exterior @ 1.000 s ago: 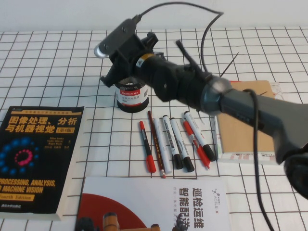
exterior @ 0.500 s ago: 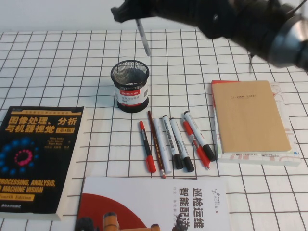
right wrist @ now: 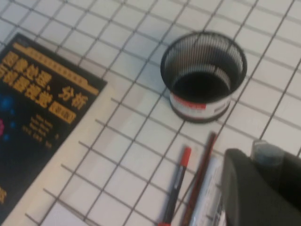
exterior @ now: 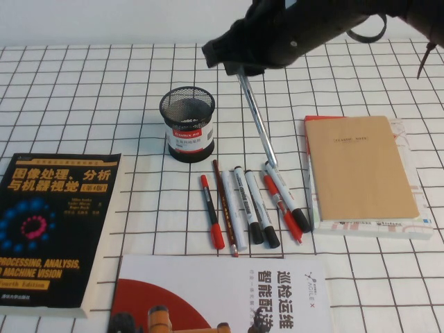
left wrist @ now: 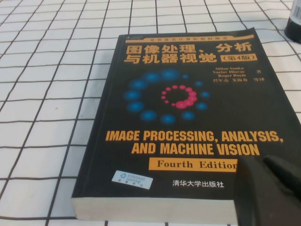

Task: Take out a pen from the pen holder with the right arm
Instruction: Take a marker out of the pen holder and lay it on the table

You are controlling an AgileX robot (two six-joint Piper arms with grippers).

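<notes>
Hanging from right gripper (exterior: 239, 67), clenched on it: pen (exterior: 257, 118), beside pen holder (exterior: 187, 139); left gripper (left wrist: 270, 188) by book (left wrist: 178, 117).

The round black wire-mesh metal pen holder (exterior: 187, 114) is showing a matt open weave above a smooth red-and-white label band. The slim silver-grey pen (exterior: 258, 121), hanging from the matt black right gripper (exterior: 239, 71) above the table's far middle, is gleaming smoothly, though whether it is metal or plastic cannot be told. The thick black softcover book (left wrist: 178, 117) is shining with a glossy cover over rough paper page edges beside the dull black left gripper (left wrist: 268, 186), while the tan notebook (exterior: 361, 166) is looking like matt kraft paper and the white plastic markers with black caps (exterior: 251, 205) are lying smooth on the matt white grid-printed table cover (exterior: 90, 90).
</notes>
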